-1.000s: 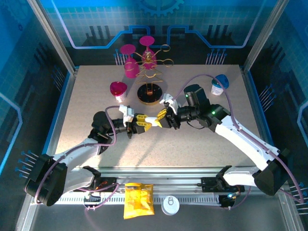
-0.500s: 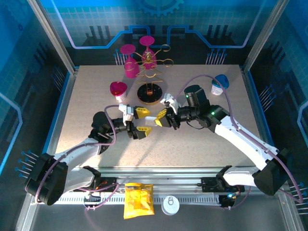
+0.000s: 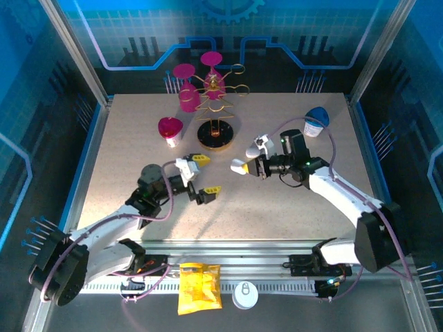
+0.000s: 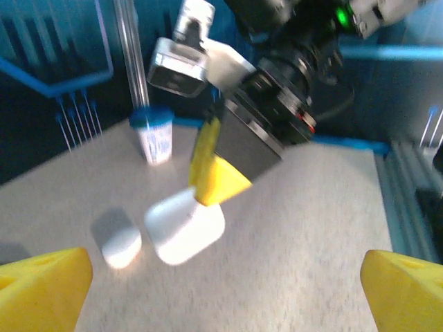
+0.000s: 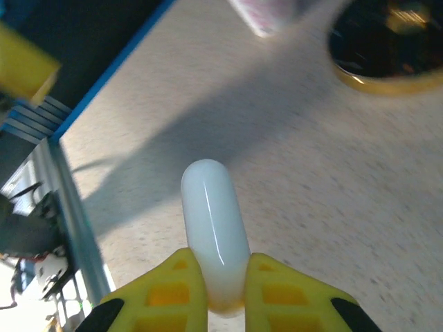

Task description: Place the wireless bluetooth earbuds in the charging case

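Overhead, the left gripper (image 3: 205, 174) sits at the middle of the frame with its two yellow fingertips spread wide and nothing between them. Just to its right, the right gripper (image 3: 246, 167) clamps one white charging case (image 3: 237, 166) above the speckled table (image 3: 124, 152). Toward the top stand one gold rack (image 3: 214, 104) carrying two pink glasses and a white cup with a pink lid (image 3: 169, 130) on the table to its left. One blue-lidded cup (image 3: 316, 121) is at upper right. At the bottom edge lie one yellow bag (image 3: 199, 287) and one white round lid (image 3: 244, 295).

In the left wrist view, the two yellow fingertips (image 4: 41, 283) fill the lower corners, far apart. At centre the charging case (image 4: 183, 225) hangs from the right gripper (image 4: 211, 183). Just to its left, one more white object, seemingly a second case, lies on the table.

In the right wrist view, two yellow fingers (image 5: 183, 283) pinch the case (image 5: 214, 228) at bottom centre.
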`<state>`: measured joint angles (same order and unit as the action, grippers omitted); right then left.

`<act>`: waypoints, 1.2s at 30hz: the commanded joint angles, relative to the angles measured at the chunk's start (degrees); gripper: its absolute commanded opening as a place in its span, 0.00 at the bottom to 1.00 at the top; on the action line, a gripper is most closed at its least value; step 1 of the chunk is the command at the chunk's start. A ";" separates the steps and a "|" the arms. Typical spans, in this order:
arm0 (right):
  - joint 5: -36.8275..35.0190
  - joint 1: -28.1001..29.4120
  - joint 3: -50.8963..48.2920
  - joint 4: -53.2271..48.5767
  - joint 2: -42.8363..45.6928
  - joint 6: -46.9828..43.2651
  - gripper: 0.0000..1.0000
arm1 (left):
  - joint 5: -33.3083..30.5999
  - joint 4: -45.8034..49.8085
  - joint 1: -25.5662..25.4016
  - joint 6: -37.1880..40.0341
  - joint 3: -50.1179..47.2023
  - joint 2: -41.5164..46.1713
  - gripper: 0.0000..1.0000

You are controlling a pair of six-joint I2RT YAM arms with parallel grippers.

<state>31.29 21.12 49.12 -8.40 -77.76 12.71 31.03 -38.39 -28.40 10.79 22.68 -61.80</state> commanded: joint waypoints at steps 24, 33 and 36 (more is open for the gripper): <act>-19.54 -7.58 -5.66 4.33 -1.97 2.62 0.79 | -22.44 2.18 -0.27 -1.23 -0.17 -5.10 0.99; -41.23 -10.92 -13.68 12.32 15.37 -9.49 1.00 | -51.19 6.89 4.53 -1.21 -3.99 4.34 0.99; -44.88 -13.46 -19.25 20.75 15.36 -11.80 1.00 | -52.94 4.74 8.26 -0.78 -7.34 5.16 0.99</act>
<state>-5.21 10.04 34.46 4.97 -61.89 6.04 -13.78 -33.23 -22.76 9.98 18.46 -57.23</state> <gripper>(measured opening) 0.996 0.994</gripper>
